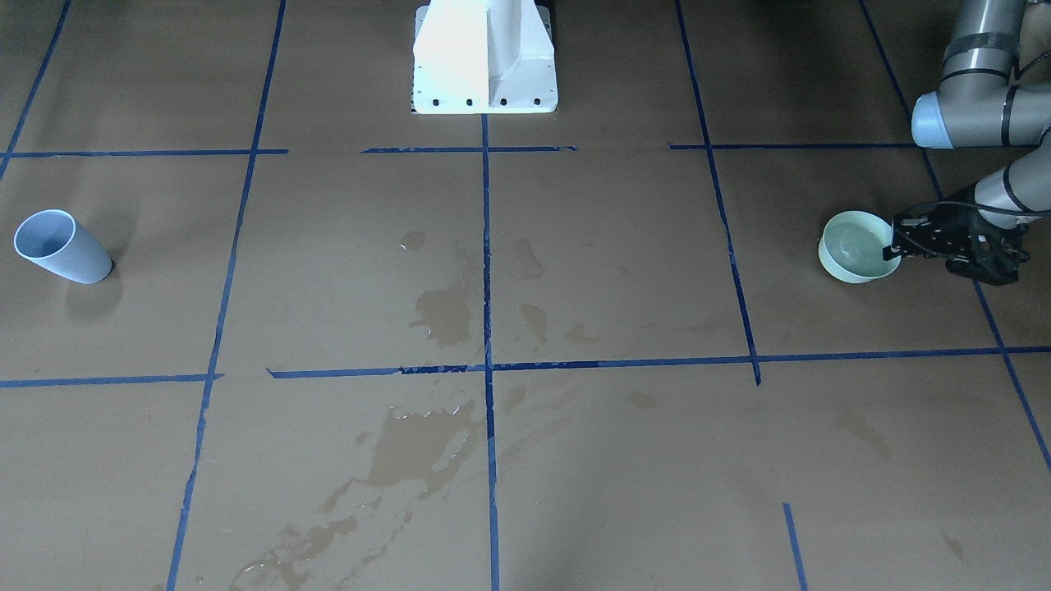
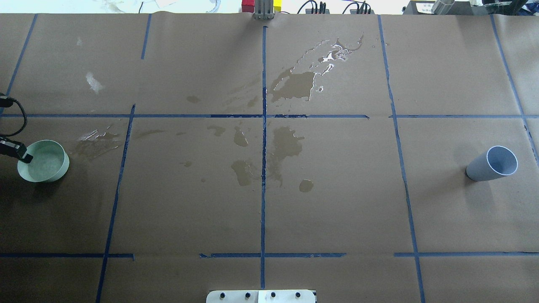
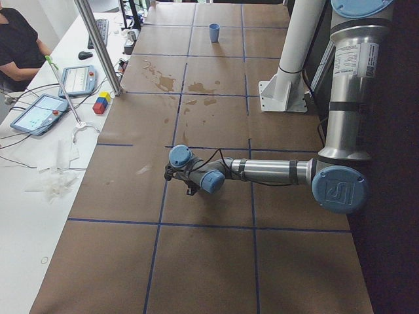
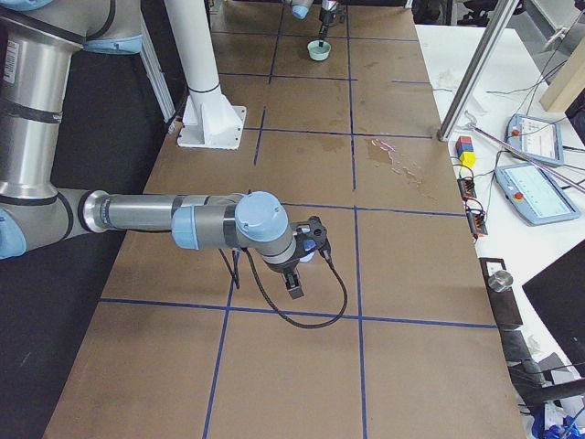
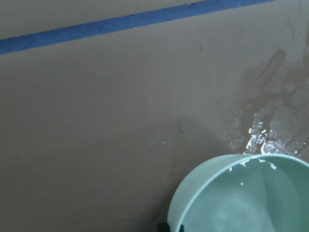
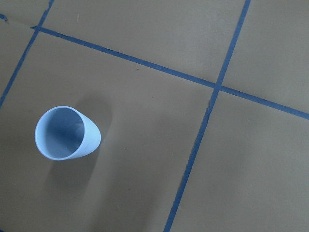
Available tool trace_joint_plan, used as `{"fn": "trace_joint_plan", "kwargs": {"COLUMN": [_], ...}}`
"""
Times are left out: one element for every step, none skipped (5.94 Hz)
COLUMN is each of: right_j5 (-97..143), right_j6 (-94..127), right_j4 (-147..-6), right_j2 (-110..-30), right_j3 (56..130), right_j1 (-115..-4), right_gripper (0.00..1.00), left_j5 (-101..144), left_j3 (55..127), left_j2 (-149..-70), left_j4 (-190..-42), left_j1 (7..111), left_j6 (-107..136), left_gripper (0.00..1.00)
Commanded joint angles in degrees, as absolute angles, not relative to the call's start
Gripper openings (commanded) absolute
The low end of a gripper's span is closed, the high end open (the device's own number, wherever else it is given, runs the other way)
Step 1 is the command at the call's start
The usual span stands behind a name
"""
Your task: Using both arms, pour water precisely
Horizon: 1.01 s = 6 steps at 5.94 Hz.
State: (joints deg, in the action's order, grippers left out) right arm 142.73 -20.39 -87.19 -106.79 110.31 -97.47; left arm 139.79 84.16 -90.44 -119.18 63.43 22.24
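Exterior front-facing: left jaws clamped over the rim of a green bowl [image 1: 837, 267], with water [image 5: 241, 212] inside it just beyond them (more spilled across the tabletop [image 1: 657, 492]). Right jaws' state: wide open. Blue cup [image 6: 65, 133] standing below them.

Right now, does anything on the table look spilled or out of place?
Yes. Water is spilled on the brown paper: glossy puddles and dark wet patches around the middle tape cross and toward the far edge, plus a wet patch beside the green bowl. The blue cup stands upright.
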Motion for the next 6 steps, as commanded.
{"fn": "trace_joint_plan", "kwargs": {"right_j5": [142.73,142.73,141.95,139.59,139.40,136.70], "right_j6": [-20.39,-20.39,-20.13,-17.86,-17.49,-16.01], "right_j4": [-87.19,-87.19,-86.93,-86.75,-86.49,-86.57], "right_j2": [-106.79,-106.79,-107.05,-106.96,-107.83,-107.93], "right_j3": [110.30,110.65,111.26,111.36,111.97,111.89], "right_j1": [-97.47,-97.47,-97.47,-97.47,-97.47,-97.47], "right_gripper": [1.00,1.00,1.00,1.00,1.00,1.00], "left_j5": [139.92,140.18,140.10,140.53,139.49,139.48], "left_j3": [83.94,84.02,84.28,86.64,87.18,87.54], "left_j2": [-90.53,-90.53,-90.53,-90.53,-90.35,-90.18], "left_j4": [-118.48,-118.48,-118.56,-118.30,-116.73,-113.59], "left_j1": [65.90,67.92,70.55,77.36,83.26,85.67], "left_j6": [22.58,22.59,22.59,22.59,22.15,14.06], "left_gripper": [0.94,1.00,1.00,1.00,1.00,1.00]}}
